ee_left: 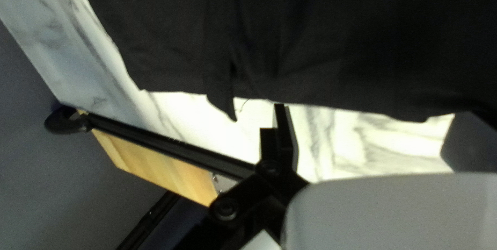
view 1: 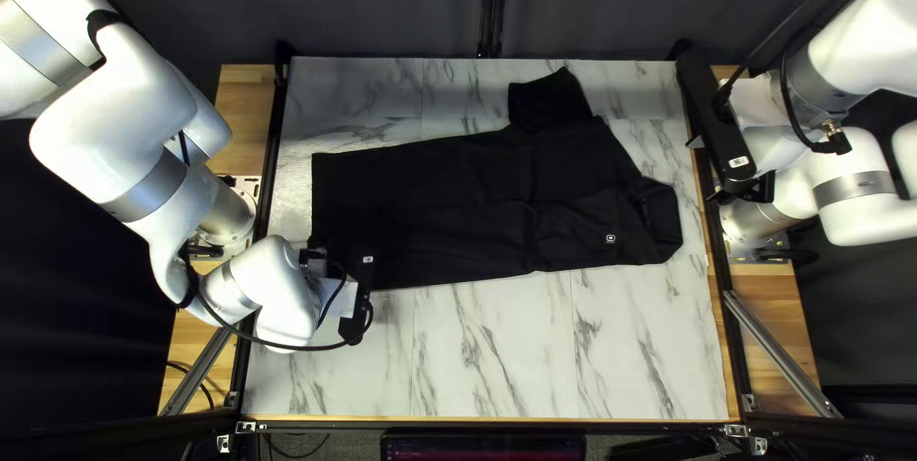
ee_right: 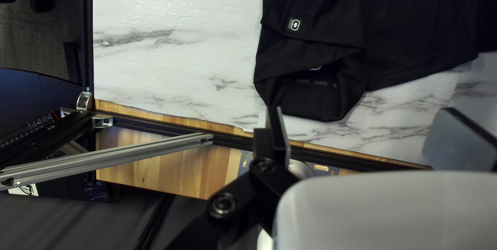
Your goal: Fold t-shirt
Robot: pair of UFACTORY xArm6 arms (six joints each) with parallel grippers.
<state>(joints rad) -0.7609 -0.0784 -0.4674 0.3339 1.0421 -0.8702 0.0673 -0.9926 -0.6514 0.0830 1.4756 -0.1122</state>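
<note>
The black t-shirt (view 1: 478,193) lies across the table, its straight hem at the left, collar at the right and one sleeve sticking out toward the far edge. My left gripper (view 1: 359,294) is over the shirt's near left corner; my right gripper (view 1: 731,150) hangs at the table's right edge, beyond the collar. In the left wrist view my left gripper (ee_left: 378,138) stands wide open, the shirt's hem (ee_left: 310,84) just ahead of its fingers. In the right wrist view my right gripper (ee_right: 365,138) is also wide open, with the collar (ee_right: 316,94) ahead of it.
Bare marble-patterned tabletop (view 1: 516,346) shows between the shirt and the near edge. Black rails run along both table sides, with wooden strips (view 1: 244,117) outside them. A grey diagonal bar (ee_right: 114,151) stands by the right side.
</note>
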